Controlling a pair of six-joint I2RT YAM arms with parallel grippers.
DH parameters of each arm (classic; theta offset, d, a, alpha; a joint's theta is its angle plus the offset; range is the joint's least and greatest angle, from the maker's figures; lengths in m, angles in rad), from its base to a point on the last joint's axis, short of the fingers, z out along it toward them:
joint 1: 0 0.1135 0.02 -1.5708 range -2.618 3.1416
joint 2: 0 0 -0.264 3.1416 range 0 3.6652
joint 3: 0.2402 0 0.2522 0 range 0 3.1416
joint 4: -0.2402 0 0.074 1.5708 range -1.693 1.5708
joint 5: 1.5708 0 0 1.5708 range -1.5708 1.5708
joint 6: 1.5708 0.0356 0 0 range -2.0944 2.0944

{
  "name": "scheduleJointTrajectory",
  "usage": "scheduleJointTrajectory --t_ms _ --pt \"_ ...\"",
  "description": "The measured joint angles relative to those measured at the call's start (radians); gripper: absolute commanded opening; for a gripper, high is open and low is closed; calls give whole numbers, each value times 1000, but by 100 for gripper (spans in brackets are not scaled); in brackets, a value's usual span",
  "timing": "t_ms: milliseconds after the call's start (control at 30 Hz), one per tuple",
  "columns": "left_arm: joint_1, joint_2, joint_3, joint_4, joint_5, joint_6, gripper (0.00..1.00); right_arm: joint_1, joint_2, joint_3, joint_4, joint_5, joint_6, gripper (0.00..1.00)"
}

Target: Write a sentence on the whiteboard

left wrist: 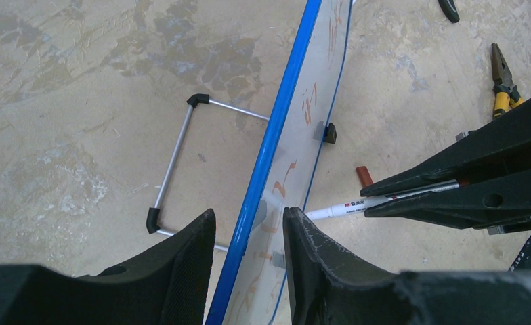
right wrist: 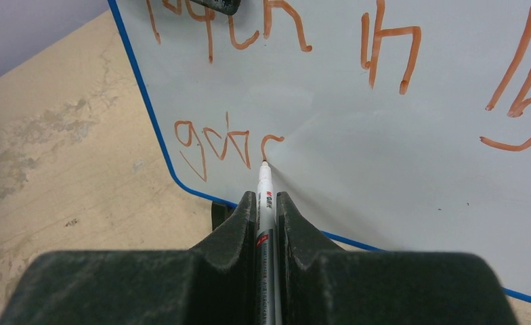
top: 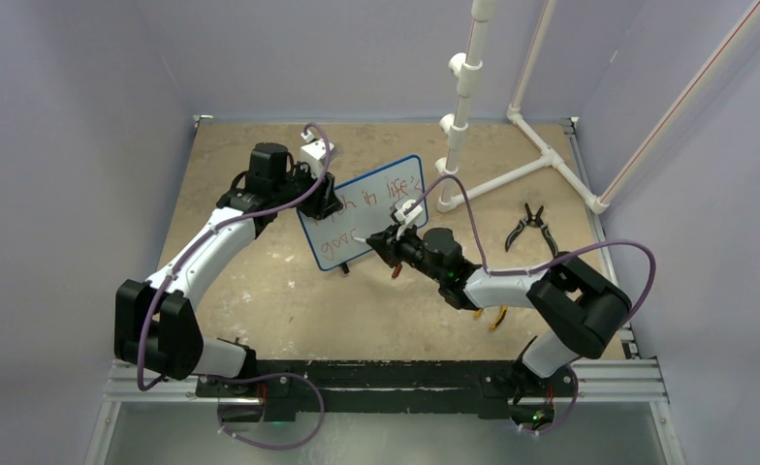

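Blue-rimmed whiteboard (top: 376, 208) edge in left pincer (left wrist: 248, 218) | marker (right wrist: 265, 186) tip near rim

The whiteboard (left wrist: 276, 135) is gripped edge-on between the fingers of the left gripper (left wrist: 248, 217), and a white marker (left wrist: 347, 206) is held tip-first at its written face by the right gripper (left wrist: 372, 201).

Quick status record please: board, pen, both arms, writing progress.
board: small blue-rimmed white whiteboard, propped upright on its wire stand
left gripper: fingers closed on the board's edge
right gripper: fingers shut on white marker pen, tip on board
writing: red handwritten sentence, second line partly done
aside: black pliers lying right of board
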Motion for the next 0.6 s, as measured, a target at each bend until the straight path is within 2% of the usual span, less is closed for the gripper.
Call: scheduleJointTrajectory --t_ms 600 --pt "0 0 0 3 1 0 0 0 -73 36 9 95 -3 0"
